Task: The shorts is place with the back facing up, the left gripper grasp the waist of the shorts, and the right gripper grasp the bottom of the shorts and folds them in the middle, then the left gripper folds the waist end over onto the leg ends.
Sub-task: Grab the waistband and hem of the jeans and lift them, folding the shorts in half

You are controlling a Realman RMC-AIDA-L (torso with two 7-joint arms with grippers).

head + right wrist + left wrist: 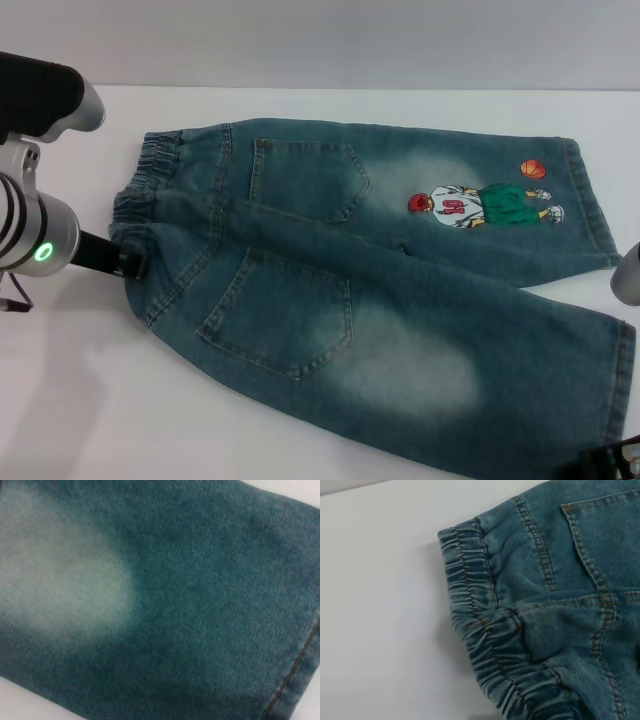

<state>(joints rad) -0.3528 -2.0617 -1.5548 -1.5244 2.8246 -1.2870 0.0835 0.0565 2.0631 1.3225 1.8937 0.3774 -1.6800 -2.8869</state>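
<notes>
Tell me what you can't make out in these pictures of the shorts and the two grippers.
- Left gripper, head view: its tips sit at the waist of the shorts; open or shut is unclear.
- Right gripper, head view: cut off by the picture's corner; fingers unseen.
- Right wrist view: only denim of the shorts, no fingers.
- Underside of the shorts: hidden against the table.

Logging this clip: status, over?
Left hand at ruffled elastic waistband. Right hand by near leg hem. Faded blue denim shorts flat, unfolded. Nothing obstructing.
</notes>
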